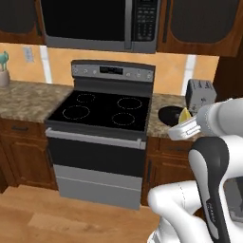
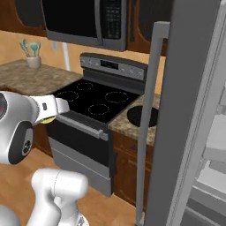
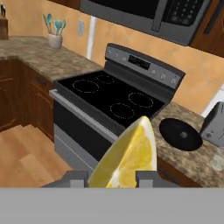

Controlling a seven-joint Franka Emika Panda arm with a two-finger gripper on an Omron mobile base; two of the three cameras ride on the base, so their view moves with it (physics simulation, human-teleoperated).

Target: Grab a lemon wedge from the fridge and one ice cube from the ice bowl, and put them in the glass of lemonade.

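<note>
Honestly, jaws are pinched on the lemon wedge (image 3: 127, 159); looks light, squishy and slick, so hold the rind.

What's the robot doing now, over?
Gripper shut on the lemon wedge. Ice bowl ahead on counter, right of the stove. Fridge door open. Nothing in the way.

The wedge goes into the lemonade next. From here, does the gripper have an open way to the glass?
Probably yes: the gripper, holding the lemon wedge, has open air ahead; the glass of lemonade stands on the counter to the right of the ice bowl.
</note>
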